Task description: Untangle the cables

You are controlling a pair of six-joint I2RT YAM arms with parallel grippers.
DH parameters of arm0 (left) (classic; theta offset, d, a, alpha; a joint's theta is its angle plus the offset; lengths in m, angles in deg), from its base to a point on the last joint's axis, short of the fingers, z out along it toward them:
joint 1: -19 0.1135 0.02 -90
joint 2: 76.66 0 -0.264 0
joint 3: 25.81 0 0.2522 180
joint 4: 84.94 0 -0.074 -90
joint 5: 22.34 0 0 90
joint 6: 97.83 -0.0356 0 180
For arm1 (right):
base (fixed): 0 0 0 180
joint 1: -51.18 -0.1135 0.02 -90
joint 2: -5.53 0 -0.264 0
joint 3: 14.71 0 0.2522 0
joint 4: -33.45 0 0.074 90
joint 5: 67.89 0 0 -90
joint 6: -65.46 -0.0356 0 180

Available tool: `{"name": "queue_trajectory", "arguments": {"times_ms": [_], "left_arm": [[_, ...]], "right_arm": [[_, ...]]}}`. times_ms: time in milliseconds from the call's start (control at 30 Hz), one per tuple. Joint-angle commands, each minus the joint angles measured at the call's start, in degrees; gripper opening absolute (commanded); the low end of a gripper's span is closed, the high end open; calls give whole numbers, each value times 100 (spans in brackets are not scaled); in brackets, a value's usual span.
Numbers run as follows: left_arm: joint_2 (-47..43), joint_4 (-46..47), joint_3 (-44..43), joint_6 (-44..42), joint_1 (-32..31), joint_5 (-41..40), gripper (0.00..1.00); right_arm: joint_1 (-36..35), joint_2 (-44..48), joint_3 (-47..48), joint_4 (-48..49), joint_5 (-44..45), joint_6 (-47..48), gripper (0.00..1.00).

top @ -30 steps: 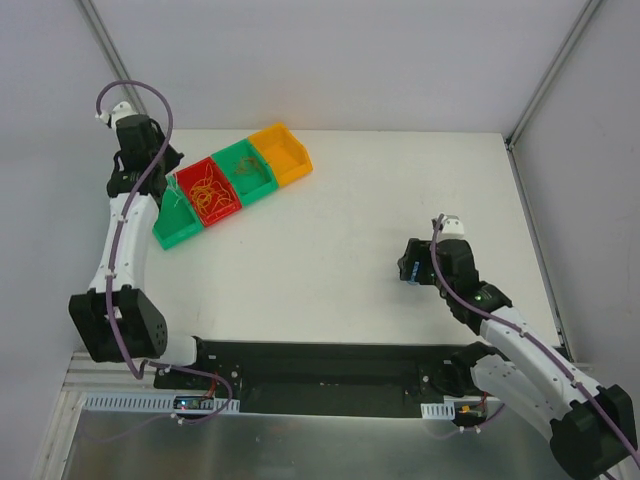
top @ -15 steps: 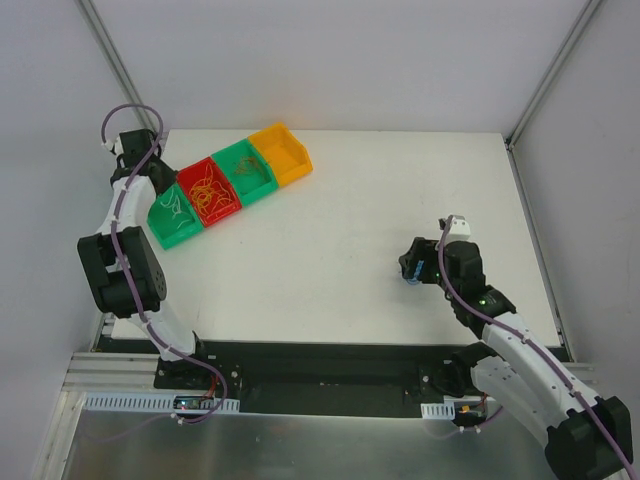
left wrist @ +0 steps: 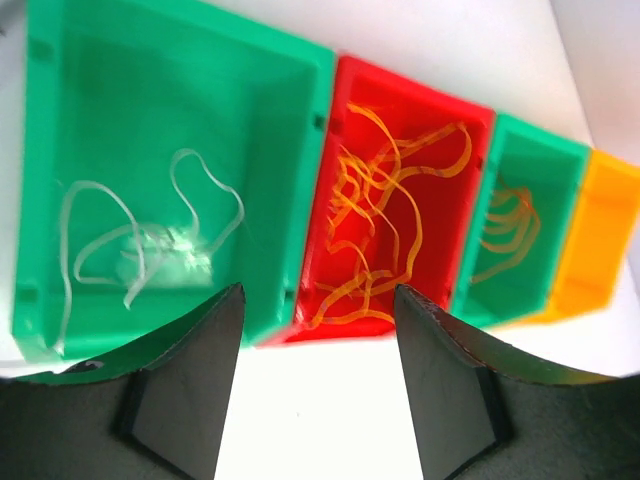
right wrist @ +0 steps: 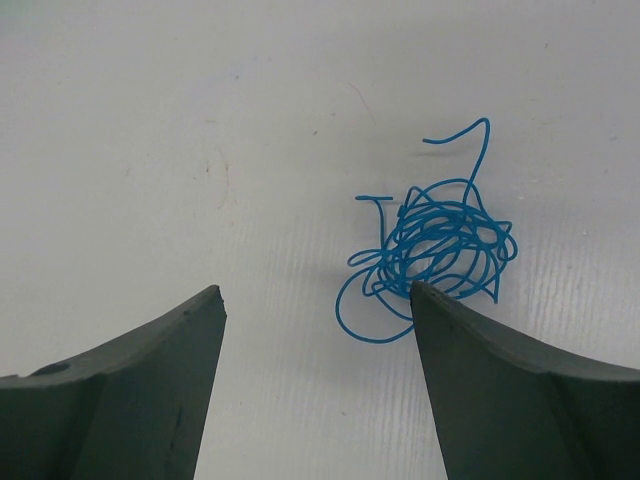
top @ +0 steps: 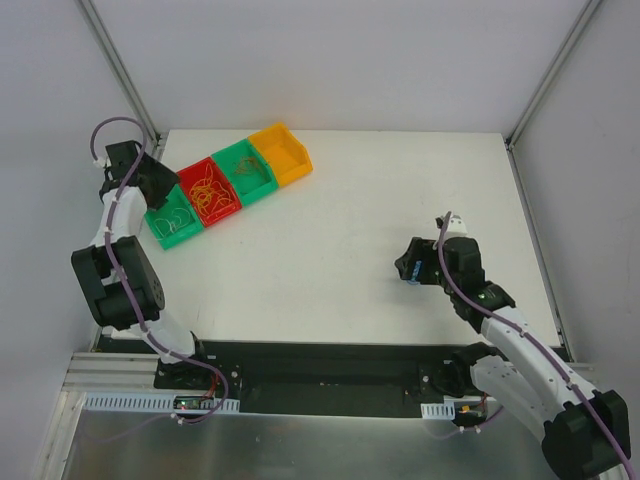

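Note:
A tangled clump of blue cables [right wrist: 435, 245] lies on the white table just ahead of my right fingertip. My right gripper [right wrist: 317, 300] hangs open over bare table beside the clump, holding nothing. In the top view it [top: 408, 270] sits at the right middle of the table. My left gripper [left wrist: 315, 380] is open and empty at the near edge of the bins [top: 163, 197]. Pale green cables [left wrist: 150, 245] lie loose in the left green bin [left wrist: 150, 100]. Orange cables [left wrist: 390, 230] fill the red bin [left wrist: 445, 270].
A second green bin [left wrist: 520, 160] holds a few orange-yellow wires [left wrist: 505, 225]. An orange bin [top: 281, 152] ends the row at the table's far edge. The table's left edge runs close beside the left arm [top: 110, 230].
The left gripper has gone from shut to open and come down, leaving the pale green wires in the left green bin. The right arm has barely moved.

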Motion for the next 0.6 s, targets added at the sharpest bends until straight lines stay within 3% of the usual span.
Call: {"name": "queue_trajectory", "arguments": {"times_ms": [0, 133, 233, 367, 567], "left_arm": [[-822, 252, 391, 491, -210, 953, 61], [-1165, 594, 743, 457, -981, 1463, 66], [-702, 736, 508, -95, -1895, 2533, 70], [-15, 683, 190, -300, -2758, 4203, 65], [-260, 587, 120, -721, -3927, 4364, 64]], "right_arm": [[42, -97, 445, -293, -224, -176, 77], [304, -588, 1006, -1495, 664, -387, 77], [848, -1028, 1262, -1832, 306, -318, 77], [1307, -1486, 1517, -1990, -240, -45, 73], [1430, -1925, 1649, -1674, -240, -79, 58]]}}
